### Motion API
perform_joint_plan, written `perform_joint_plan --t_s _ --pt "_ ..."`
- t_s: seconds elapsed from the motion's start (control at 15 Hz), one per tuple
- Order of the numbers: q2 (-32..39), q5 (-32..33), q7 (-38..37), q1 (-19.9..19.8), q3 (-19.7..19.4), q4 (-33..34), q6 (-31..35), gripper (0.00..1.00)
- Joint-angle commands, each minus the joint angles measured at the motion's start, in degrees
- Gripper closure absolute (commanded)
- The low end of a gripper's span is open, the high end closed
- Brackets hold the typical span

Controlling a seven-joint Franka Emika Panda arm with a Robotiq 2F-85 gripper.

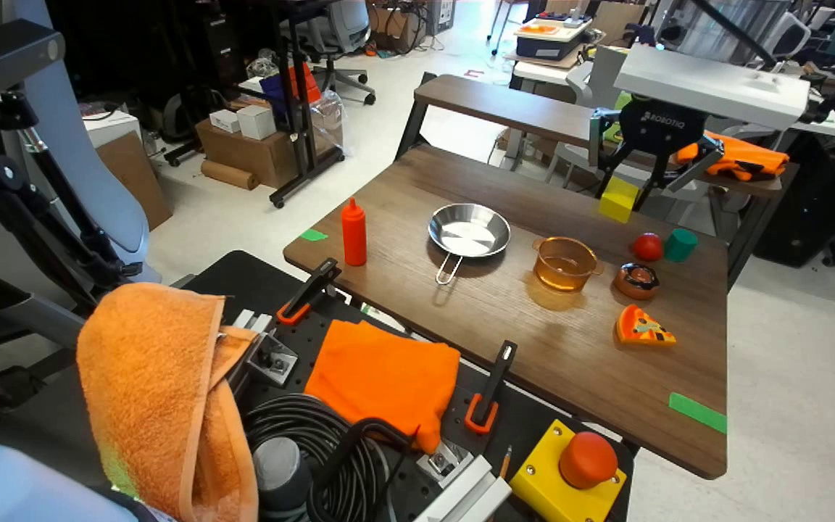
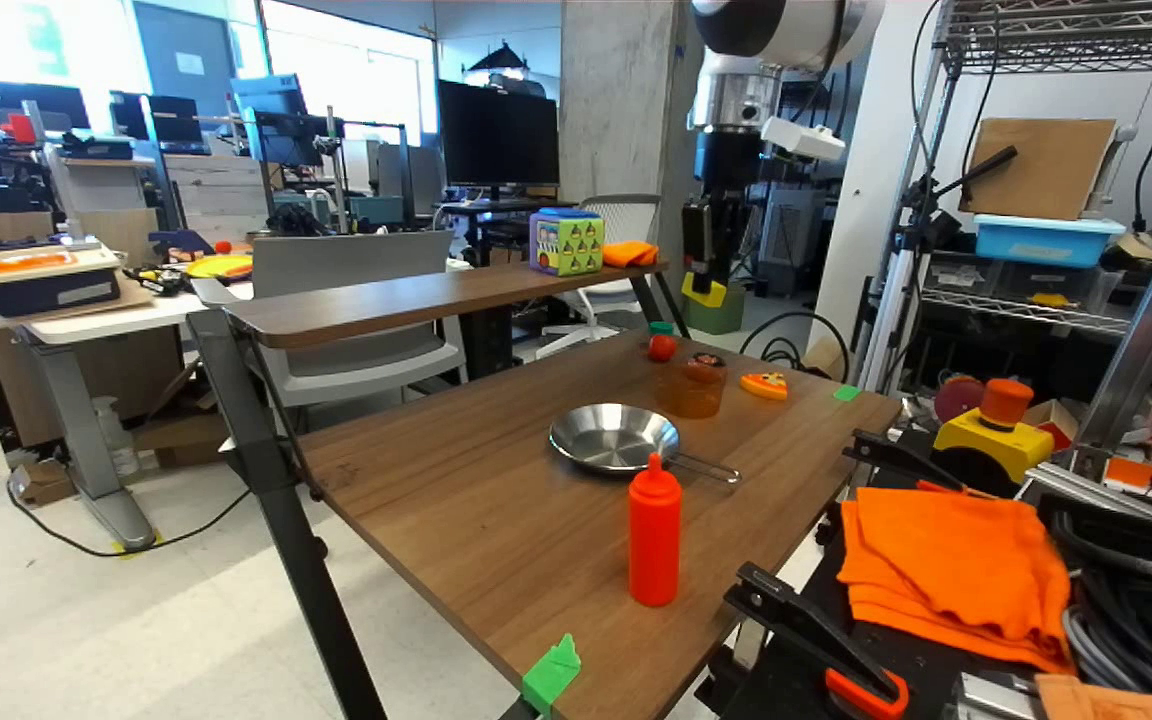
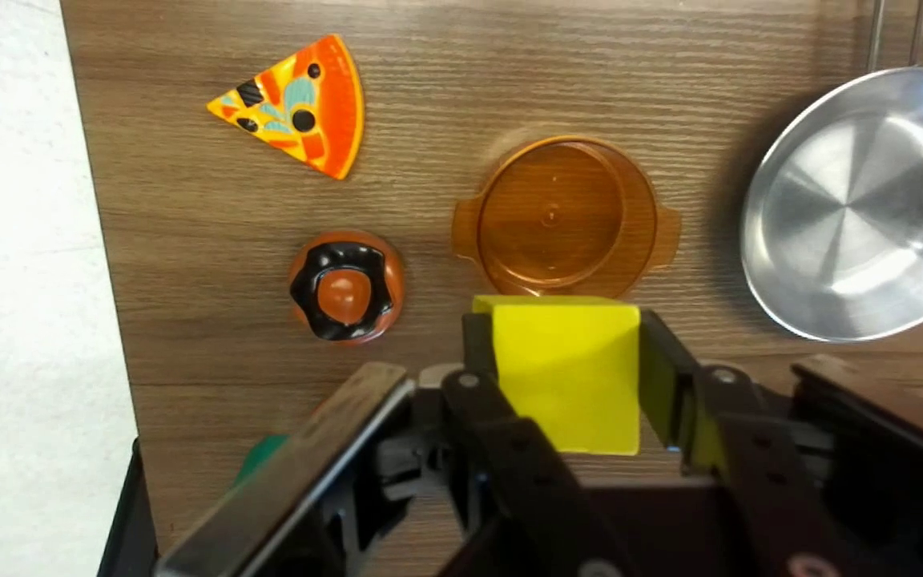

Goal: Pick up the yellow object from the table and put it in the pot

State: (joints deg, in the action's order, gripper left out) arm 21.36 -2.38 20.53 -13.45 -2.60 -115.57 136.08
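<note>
End effector (image 3: 566,361) pinches yellow cube (image 1: 618,200) aloft; translucent amber two-handled pot (image 3: 554,216) lies below it, offset toward the wrist view's top edge, so lateral shift likely precedes lowering.

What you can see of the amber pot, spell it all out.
The amber pot is round, low and open-topped, with two tab handles on opposite sides of its rim. It looks like tinted, see-through plastic or glass: wood grain shows through its floor. It stands upright on the table, between the silver pan and the doughnut-shaped piece, apart from both. Only the table seems to touch it; the yellow block hides a bit of its edge in the wrist view.
</note>
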Motion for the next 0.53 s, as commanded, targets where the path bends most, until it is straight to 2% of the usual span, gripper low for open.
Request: perform_joint_plan --t_s 0.0,0.47 --pt "2.74 3.09 -1.32 1.44 -1.27 5.03 -5.03 0.80" --pt "-0.47 18.87 -10.75 6.92 -5.03 -1.49 2.04 0.80"
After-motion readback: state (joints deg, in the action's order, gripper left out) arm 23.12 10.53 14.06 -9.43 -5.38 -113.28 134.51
